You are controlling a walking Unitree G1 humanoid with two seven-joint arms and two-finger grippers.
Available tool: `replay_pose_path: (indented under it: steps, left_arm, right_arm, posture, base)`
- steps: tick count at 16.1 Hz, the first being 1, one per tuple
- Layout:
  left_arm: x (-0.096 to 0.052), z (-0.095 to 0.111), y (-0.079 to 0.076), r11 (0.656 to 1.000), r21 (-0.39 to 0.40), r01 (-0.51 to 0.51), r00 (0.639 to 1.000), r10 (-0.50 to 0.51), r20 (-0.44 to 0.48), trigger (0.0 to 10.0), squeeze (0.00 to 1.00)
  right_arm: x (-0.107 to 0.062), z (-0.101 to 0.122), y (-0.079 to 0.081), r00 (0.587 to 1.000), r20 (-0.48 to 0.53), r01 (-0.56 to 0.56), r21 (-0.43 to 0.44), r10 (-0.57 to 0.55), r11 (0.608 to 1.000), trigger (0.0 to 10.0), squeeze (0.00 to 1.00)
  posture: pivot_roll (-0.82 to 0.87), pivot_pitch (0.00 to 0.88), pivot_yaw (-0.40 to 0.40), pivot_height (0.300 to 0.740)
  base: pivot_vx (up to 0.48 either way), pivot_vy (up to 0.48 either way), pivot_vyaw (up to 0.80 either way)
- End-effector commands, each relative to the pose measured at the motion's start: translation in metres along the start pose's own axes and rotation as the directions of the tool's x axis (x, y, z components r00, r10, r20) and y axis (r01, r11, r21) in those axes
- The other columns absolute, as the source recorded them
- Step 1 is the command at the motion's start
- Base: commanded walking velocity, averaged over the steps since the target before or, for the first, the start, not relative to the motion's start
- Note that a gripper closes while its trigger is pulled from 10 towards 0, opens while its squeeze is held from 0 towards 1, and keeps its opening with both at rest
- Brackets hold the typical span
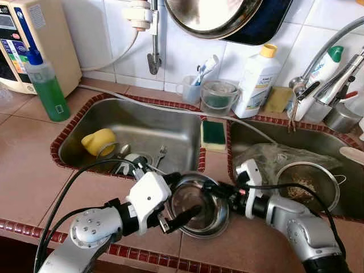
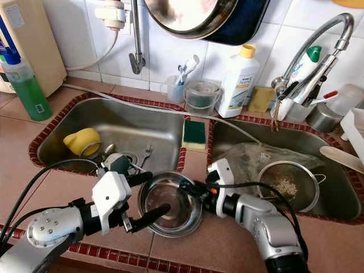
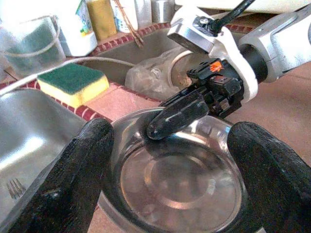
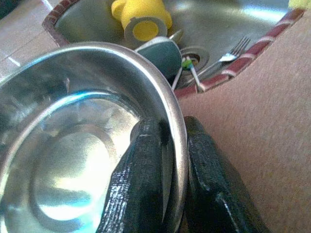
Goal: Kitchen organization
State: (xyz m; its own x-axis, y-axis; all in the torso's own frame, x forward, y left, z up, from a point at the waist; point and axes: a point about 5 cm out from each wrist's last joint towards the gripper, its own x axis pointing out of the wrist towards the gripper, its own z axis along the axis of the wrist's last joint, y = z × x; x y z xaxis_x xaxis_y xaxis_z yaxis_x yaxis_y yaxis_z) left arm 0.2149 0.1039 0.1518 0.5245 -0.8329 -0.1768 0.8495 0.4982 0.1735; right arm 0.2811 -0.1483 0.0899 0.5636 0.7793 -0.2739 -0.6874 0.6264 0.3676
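bowl point(image 1: 200, 206): shiny silver
left gripper point(image 1: 183, 196): black fingers, white block behind
right gripper point(image 4: 167, 160): black fingers, white and silver arm
counter point(image 1: 28, 182): pinkish-brown tiles, dark red edge
sinks point(image 1: 142, 122): grey metal
cup point(image 1: 99, 141): yellow
sponge point(image 1: 213, 135): green on top, yellow under
soap bottle point(image 1: 48, 86): green, blue top
bottle point(image 1: 257, 79): white, yellow cap
wall point(image 1: 187, 54): white tiles
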Motion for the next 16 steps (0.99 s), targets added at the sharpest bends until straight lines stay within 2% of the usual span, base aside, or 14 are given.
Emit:
replay_pose_path:
  steps: [1, 9, 12, 16]
  left_arm:
    - [0.001, 0.005, 0.000, 1.000, 0.008, 0.002, 1.000, -0.002, 0.017, 10.0, 0.00]
    - [0.004, 0.005, 0.003, 1.000, 0.025, 0.001, 1.000, -0.002, 0.027, 10.0, 0.00]
    - [0.004, 0.017, 0.028, 0.993, 0.024, -0.119, 0.986, 0.115, 0.122, 10.0, 0.00]
    - [0.000, 0.032, 0.064, 0.958, -0.068, -0.277, 0.925, 0.285, 0.249, 10.0, 0.00]
  right_arm:
    - [-0.005, -0.016, -0.008, 0.995, -0.068, 0.069, 0.032, -0.066, 0.997, 0.0, 0.00]
    - [-0.005, -0.016, -0.012, 0.994, -0.053, 0.099, 0.034, -0.097, 0.994, 0.0, 0.00]
    - [-0.005, -0.005, -0.019, 0.991, 0.017, 0.133, 0.052, -0.134, 0.990, 0.0, 0.00]
    - [-0.004, 0.026, -0.022, 0.966, 0.190, 0.171, 0.045, -0.177, 0.984, 0.0, 0.00]
  posture:
    - [-0.07, 0.043, -0.076, 0.740]
    - [-0.07, 0.010, -0.066, 0.740]
    - [-0.08, 0.000, -0.056, 0.740]
    - [-0.10, 0.000, -0.039, 0.740]
  base:
    - [0.000, 0.000, 0.00]
    - [0.000, 0.000, 0.00]
    - [0.000, 0.000, 0.00]
    - [0.000, 0.000, 0.00]
